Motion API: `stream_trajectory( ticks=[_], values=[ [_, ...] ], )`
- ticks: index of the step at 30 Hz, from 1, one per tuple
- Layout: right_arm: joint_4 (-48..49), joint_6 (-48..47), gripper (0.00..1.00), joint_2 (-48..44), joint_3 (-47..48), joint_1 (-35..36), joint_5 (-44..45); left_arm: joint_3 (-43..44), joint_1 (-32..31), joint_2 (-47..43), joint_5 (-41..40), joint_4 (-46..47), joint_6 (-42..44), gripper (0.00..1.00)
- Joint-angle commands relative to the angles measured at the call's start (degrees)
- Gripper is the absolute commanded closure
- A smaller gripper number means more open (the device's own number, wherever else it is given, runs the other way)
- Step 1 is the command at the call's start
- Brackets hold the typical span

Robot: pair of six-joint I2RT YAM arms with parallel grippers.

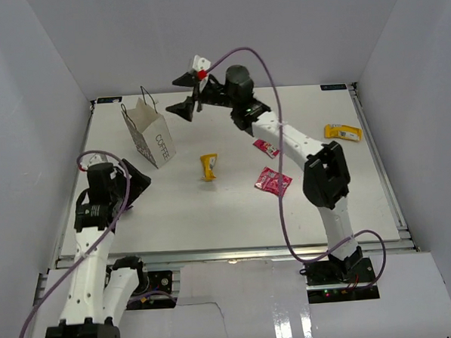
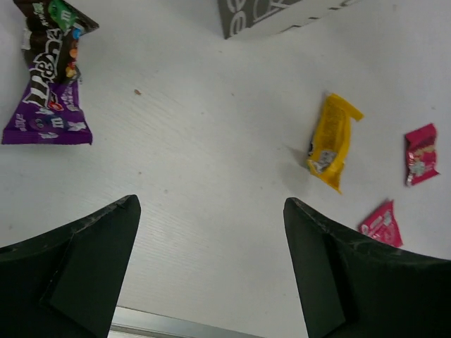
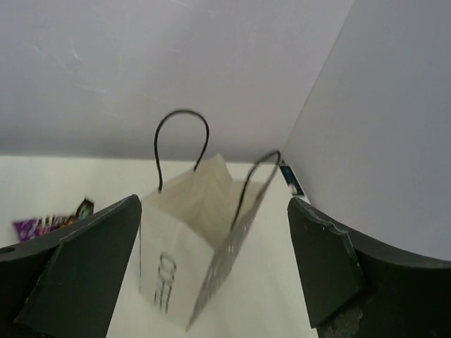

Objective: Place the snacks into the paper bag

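Observation:
The white paper bag (image 1: 149,135) with "COFFEE" lettering stands upright at the back left, mouth open (image 3: 201,204). My right gripper (image 1: 178,94) hovers just right of the bag's top, pointing at it, open with nothing between its fingers (image 3: 215,208). My left gripper (image 1: 141,185) hangs low over the table in front of the bag, open and empty (image 2: 211,211). Snacks lie loose on the table: a yellow packet (image 1: 209,167) (image 2: 331,141), a red pouch (image 1: 272,180) (image 2: 382,224), a smaller red pouch (image 1: 266,147) (image 2: 421,153), another yellow packet (image 1: 342,132), and a dark purple candy wrapper (image 2: 49,77) (image 3: 49,225).
White walls enclose the table on the left, back and right. The table's metal front edge (image 2: 176,325) runs closer to me than my left fingers. A purple cable (image 1: 270,83) loops over the right arm above the table's middle.

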Motion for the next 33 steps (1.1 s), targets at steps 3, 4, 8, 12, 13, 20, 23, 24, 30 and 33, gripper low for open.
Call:
stream_trajectory(
  ticks=[3, 4, 8, 12, 13, 20, 23, 24, 30, 33],
  values=[
    [-33.16, -11.62, 0.10, -13.80, -9.71, -9.26, -16.18, 6.26, 0.06, 12.70, -10.26, -5.57, 4.37, 0.04],
    [-37.70, -13.91, 0.10, -14.94, -11.12, -10.50, -16.63, 6.96, 0.06, 14.30, -11.31, -5.83, 4.63, 0.03],
    [-46.53, -20.33, 0.10, -24.85, -26.48, -17.62, -19.62, 7.93, 2.07, 23.17, -11.85, -3.03, 8.32, 0.03],
    [-53.47, -32.18, 0.03, -30.94, -38.10, -22.98, -19.09, 8.63, 6.47, 31.96, -11.50, 1.80, 12.54, 0.03],
    [-54.87, -33.00, 0.01, -31.82, -41.25, -23.69, -19.09, 8.90, 7.26, 34.94, -11.50, 2.59, 14.20, 0.04],
    [-54.62, -33.09, 0.12, -36.75, -49.45, -26.69, -21.03, 11.45, 10.08, 45.84, -14.41, 11.47, 23.77, 0.12],
    [-54.54, -32.57, 0.14, -37.19, -49.89, -27.04, -21.03, 12.67, 10.26, 50.77, -13.70, 13.67, 26.08, 0.16],
    [-54.54, -32.39, 0.14, -37.36, -49.81, -27.13, -21.03, 13.11, 10.52, 51.83, -13.35, 13.76, 26.26, 0.19],
    [-54.54, -31.33, 0.15, -38.24, -50.51, -28.09, -21.03, 14.87, 12.63, 56.23, -11.24, 14.03, 25.65, 0.38],
    [-54.54, -30.72, 0.16, -38.51, -51.12, -28.36, -21.03, 14.53, 12.89, 54.66, -10.80, 14.90, 24.85, 0.46]
  ],
)
